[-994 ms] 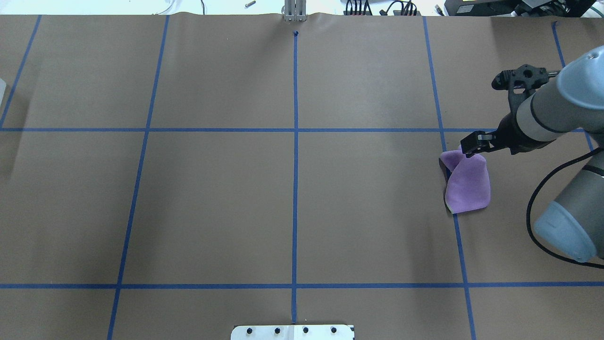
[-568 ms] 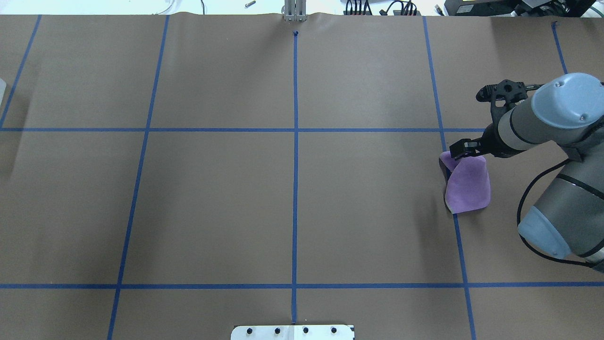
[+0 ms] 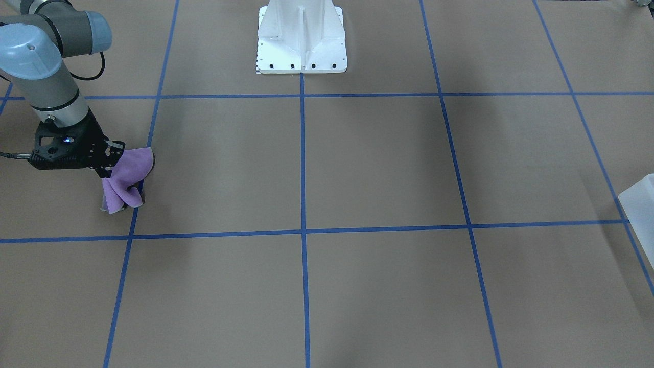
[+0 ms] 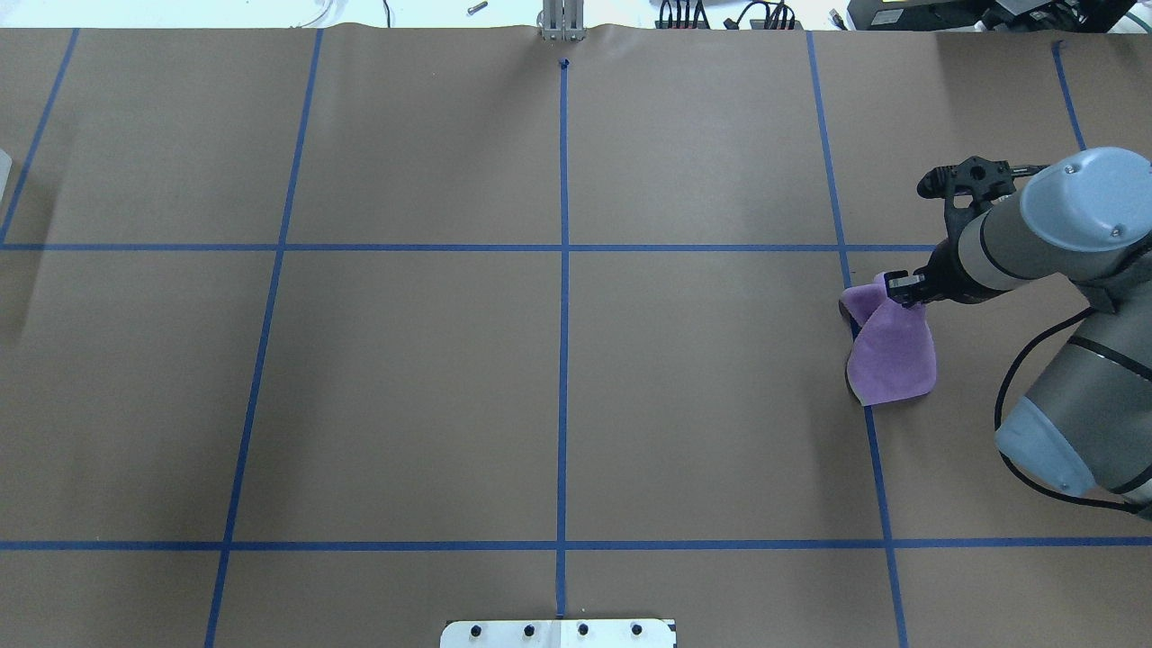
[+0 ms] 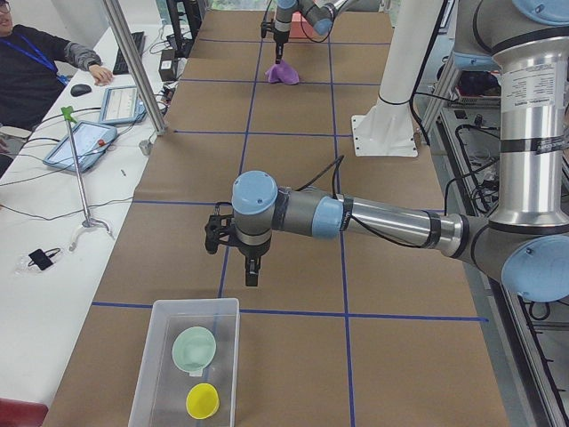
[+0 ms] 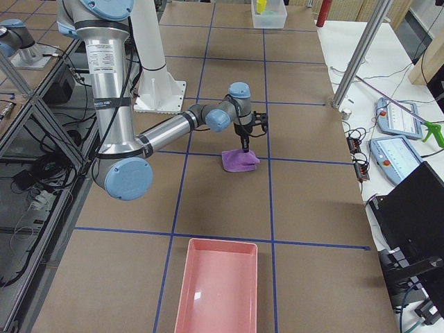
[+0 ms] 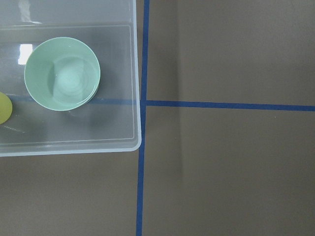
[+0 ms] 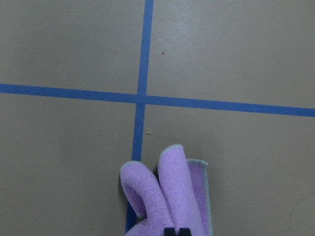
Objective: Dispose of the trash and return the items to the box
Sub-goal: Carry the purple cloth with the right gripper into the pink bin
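Note:
My right gripper [image 4: 903, 288] is shut on the raised fold of a purple cloth [image 4: 891, 355] at the table's right side. The cloth also shows in the front view [image 3: 125, 181] and the right wrist view [image 8: 170, 196], bunched up under the fingertips [image 8: 171, 231]. The frosted box [image 5: 151, 356] holds the mint-green bowl [image 5: 194, 349] and the yellow cup [image 5: 203, 401]. My left gripper [image 5: 252, 276] hovers just beyond the box; I cannot tell whether it is open or shut. The left wrist view shows the box's rim [image 7: 138, 98], the bowl [image 7: 62, 73] and the cup's edge [image 7: 2, 108].
A pink tray [image 6: 218, 291] lies at the table's end beyond the right arm. The white pedestal base [image 3: 301, 38] stands at the robot's side. Blue tape lines [image 4: 563, 315] grid the brown table. An operator [image 5: 36, 67] sits at the far desk.
My right gripper swung left over the cloth's far end, then came back a little and shut on its fold. The cloth has barely moved.

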Action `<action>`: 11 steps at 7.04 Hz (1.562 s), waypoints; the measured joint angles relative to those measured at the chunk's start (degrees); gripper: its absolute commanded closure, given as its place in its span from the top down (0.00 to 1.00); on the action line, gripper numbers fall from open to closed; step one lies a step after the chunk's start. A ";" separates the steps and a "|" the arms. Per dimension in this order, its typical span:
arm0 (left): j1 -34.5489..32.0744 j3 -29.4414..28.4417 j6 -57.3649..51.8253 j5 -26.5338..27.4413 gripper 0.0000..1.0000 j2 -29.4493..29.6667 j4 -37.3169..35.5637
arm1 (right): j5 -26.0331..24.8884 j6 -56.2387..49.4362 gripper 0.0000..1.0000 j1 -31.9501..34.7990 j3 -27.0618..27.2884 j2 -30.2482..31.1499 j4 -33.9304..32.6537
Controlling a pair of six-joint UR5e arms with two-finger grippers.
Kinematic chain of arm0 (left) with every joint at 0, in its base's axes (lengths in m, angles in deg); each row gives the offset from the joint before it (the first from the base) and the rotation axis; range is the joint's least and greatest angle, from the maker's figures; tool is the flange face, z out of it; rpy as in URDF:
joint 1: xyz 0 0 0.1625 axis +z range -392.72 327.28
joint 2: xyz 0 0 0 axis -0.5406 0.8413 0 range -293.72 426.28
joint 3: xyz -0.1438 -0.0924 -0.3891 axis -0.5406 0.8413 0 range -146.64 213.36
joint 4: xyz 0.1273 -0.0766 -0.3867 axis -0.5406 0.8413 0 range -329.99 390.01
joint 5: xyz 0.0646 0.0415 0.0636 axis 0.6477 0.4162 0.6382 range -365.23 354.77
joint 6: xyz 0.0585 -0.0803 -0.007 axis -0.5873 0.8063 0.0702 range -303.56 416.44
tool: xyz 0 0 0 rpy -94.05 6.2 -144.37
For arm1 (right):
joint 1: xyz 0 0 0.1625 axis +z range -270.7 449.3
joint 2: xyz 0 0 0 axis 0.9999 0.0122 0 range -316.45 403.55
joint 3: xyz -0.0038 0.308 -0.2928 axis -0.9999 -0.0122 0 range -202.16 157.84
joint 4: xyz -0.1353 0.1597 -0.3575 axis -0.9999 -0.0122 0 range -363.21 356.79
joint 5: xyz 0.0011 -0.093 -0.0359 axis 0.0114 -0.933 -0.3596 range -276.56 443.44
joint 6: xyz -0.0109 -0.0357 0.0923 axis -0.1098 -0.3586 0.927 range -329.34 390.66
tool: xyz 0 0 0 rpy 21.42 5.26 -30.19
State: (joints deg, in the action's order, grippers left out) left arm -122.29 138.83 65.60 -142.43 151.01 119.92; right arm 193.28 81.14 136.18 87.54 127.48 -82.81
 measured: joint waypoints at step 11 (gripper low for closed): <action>0.00 0.25 -0.02 -0.17 0.98 0.06 0.11 | 19.41 -71.36 0.00 49.39 -5.05 8.46 -23.51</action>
State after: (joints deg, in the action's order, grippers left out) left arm -122.28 139.08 65.58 -142.59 151.07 120.03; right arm 212.69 9.78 185.57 82.50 135.94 -106.31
